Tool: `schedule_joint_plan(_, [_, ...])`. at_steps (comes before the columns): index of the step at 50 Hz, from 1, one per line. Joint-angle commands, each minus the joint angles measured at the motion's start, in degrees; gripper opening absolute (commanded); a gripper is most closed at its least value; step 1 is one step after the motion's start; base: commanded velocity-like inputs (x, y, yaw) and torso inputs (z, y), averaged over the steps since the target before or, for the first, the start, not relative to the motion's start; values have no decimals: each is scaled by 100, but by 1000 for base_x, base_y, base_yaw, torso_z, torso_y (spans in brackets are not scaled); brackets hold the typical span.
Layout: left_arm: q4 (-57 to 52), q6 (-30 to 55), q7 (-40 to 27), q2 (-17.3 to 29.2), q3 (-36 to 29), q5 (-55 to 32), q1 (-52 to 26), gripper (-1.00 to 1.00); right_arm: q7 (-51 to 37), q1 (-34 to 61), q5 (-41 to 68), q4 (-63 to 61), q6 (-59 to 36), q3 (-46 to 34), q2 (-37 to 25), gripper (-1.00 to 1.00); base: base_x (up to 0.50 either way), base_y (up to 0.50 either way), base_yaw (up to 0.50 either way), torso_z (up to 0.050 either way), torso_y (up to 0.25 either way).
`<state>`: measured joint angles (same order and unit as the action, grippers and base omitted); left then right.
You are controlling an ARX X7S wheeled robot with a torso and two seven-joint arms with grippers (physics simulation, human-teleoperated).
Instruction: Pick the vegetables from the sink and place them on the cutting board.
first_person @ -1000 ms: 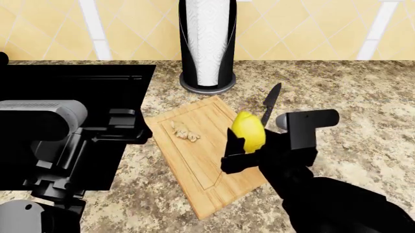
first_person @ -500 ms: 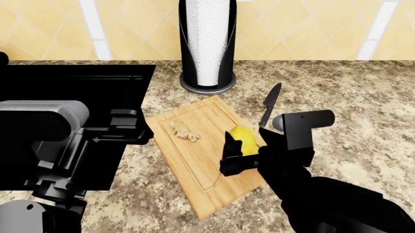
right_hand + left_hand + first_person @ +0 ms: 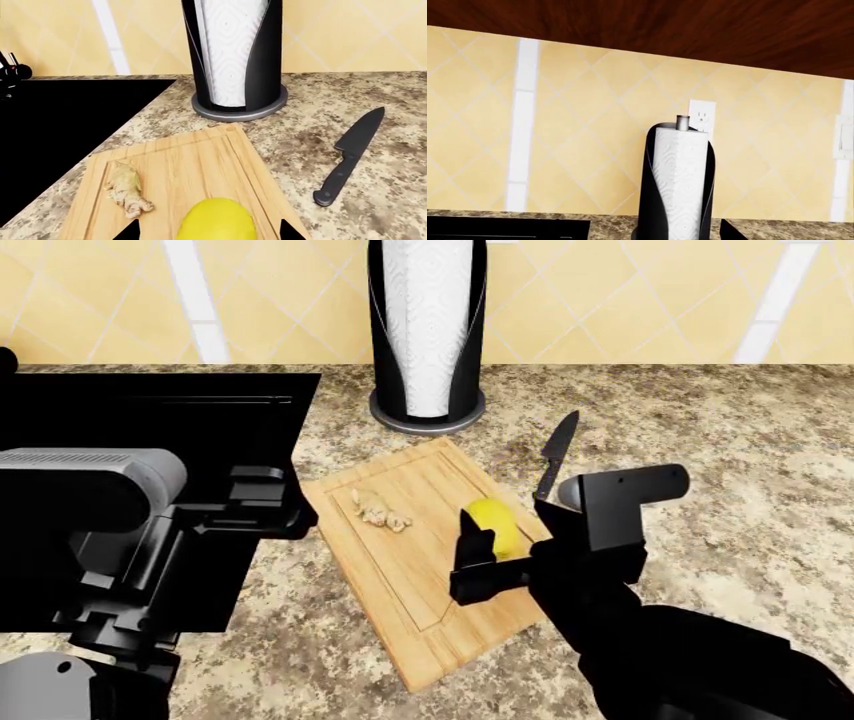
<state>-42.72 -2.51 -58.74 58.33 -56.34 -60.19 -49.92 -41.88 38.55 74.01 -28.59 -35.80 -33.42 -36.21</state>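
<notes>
The right gripper (image 3: 497, 552) had already come down with the lemon a second ago; now the smooth, bright-yellow oval sat low on the cutting board (image 3: 400, 570), near its 3 o'clock edge, between the two black fingers. The jaws had already let go of it. To my judgement the second vegetable was placed and released. The knobby, pale-beige ginger (image 3: 379, 513) lay at about 10 o'clock from the lemon, apart from it, on the grooved light wood. The left gripper (image 3: 260, 502) hung over the glossy black sink (image 3: 200, 400); its opening I cannot tell. Farther, at about 1 o'clock, a black knife (image 3: 555, 457) lay on the speckled granite counter (image 3: 721, 440), and at 12 o'clock the paper towel holder (image 3: 426, 335).
</notes>
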Motion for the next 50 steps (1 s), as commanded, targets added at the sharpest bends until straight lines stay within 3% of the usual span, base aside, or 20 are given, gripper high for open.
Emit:
schedule_joint_plan(1, [-26, 23, -9, -1, 11, -6, -2, 100, -29, -17, -87, -237, 111, 72, -61, 100, 0, 0, 0, 0, 0])
schedule_joint_plan(17, [-65, 20, -29, 13, 34, 17, 21, 100, -1627, 123, -230, -3136, 808, 1158, -1268, 100, 0, 0, 0, 0, 0])
schedule_joint_plan(21, [-85, 25, -39, 21, 41, 14, 20, 100, -2223, 1426, -795, -3141, 2615, -1178, -2408, 100, 0, 0, 0, 0, 0])
schedule_joint_plan(25, [-91, 28, -42, 26, 51, 4, 16, 100, -2880, 3410, -1384, -3139, 3937, -4009, -2988, 100, 0, 0, 0, 0, 0])
schedule_joint_plan(30, [-105, -1, -49, 44, 72, 26, 32, 100, -3674, 5952, -2100, -3140, 5127, -7286, -3078, 100, 0, 0, 0, 0, 0])
schedule_joint_plan(33, [-116, -55, -69, 66, 104, 49, 52, 100, -4332, 7603, -2643, -3140, 5900, -9403, -2809, 100, 0, 0, 0, 0, 0])
schedule_joint_plan(35, [-124, -75, -79, 74, 116, 61, 61, 100, -4756, 8358, -2942, -3139, 6320, -10414, -2543, 100, 0, 0, 0, 0, 0])
schedule_joint_plan(42, [-292, -501, -278, 212, 316, 463, 248, 100, -4807, 8727, -3193, -3140, 6568, -10799, -2709, 100, 0, 0, 0, 0, 0])
schedule_joint_plan(50, [-499, -1637, -585, 508, 739, 1161, 765, 100, -4809, 9036, -3738, -3141, 6890, -11094, -3243, 100, 0, 0, 0, 0, 0])
